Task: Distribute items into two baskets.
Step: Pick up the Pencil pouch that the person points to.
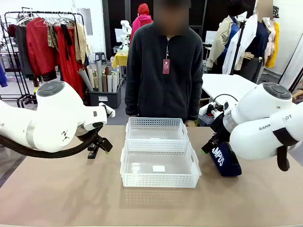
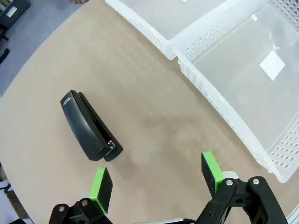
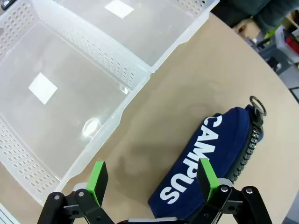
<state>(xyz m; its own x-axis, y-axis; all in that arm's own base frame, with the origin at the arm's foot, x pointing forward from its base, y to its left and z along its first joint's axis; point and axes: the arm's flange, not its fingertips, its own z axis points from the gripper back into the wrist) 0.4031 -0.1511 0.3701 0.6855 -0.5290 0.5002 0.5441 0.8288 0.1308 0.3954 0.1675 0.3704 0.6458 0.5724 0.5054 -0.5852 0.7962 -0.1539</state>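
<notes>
Nothing is sorted yet: the near basket (image 1: 160, 178) and far basket (image 1: 156, 122) are empty. The black stapler (image 2: 90, 126) lies on the table (image 1: 71, 198) under the wide-open left gripper (image 2: 154, 167). The CAMPUS pouch (image 3: 210, 154) lies under the wide-open right gripper (image 3: 152, 165), probably untouched.

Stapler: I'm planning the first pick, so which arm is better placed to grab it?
Left. The left gripper hovers open close by the stapler, left of the baskets; the right gripper hangs open by the pouch on the other side.
</notes>
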